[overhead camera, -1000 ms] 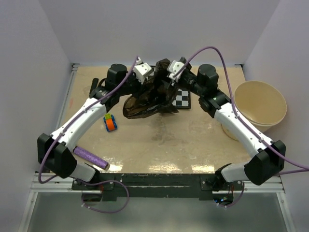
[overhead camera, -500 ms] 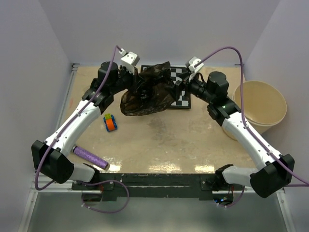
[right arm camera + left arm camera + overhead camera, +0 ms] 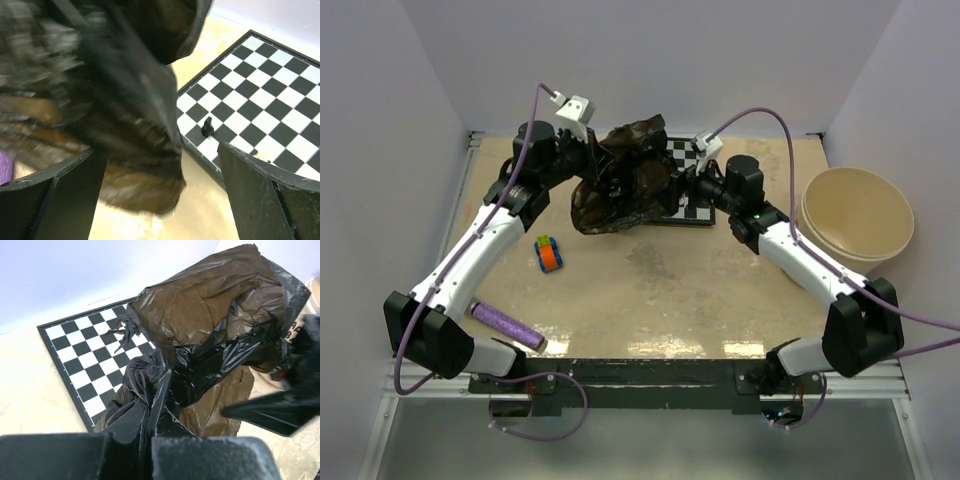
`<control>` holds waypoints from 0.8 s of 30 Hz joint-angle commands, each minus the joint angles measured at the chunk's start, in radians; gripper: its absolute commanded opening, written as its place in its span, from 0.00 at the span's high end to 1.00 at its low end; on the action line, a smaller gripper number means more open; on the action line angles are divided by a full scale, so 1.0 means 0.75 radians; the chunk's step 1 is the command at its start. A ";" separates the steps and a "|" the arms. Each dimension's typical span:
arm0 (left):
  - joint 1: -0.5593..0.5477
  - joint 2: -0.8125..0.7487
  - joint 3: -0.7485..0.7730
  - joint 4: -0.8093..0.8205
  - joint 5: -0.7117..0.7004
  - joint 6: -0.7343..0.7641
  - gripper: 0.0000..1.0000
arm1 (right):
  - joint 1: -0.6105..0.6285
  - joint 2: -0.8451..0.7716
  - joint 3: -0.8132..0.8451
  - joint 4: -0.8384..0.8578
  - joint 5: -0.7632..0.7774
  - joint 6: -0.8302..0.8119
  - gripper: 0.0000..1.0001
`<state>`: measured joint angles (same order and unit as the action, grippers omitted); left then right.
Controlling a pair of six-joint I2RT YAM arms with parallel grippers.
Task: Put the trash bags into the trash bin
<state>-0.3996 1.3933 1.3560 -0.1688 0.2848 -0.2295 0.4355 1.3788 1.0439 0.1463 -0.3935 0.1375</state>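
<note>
**Trash bag (image 3: 625, 180) pinched in the left fingers (image 3: 200, 460), lifted off the worktop (image 3: 650, 290) by the chessboard (image 3: 698, 205).**
The left fingers are pressed together on a gathered fold of the black film, which billows up and away beyond their tips over the chessboard's near corner. The right fingers (image 3: 250, 185) are spread wide and hold nothing. The crumpled bag hangs in front of them, filling the space toward the left-hand finger, though blur hides whether it touches. The trash bin (image 3: 860, 215) stands well apart, out beyond the right arm at the worktop's edge.
</note>
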 commanded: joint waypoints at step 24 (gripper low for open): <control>0.187 -0.101 -0.147 0.121 -0.447 0.106 1.00 | -0.464 0.152 0.128 -0.011 -0.334 0.093 1.00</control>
<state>-0.2775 1.3533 1.2556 -0.1242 -0.0212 -0.1539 0.0837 1.5425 1.1202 0.1783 -0.6209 0.2306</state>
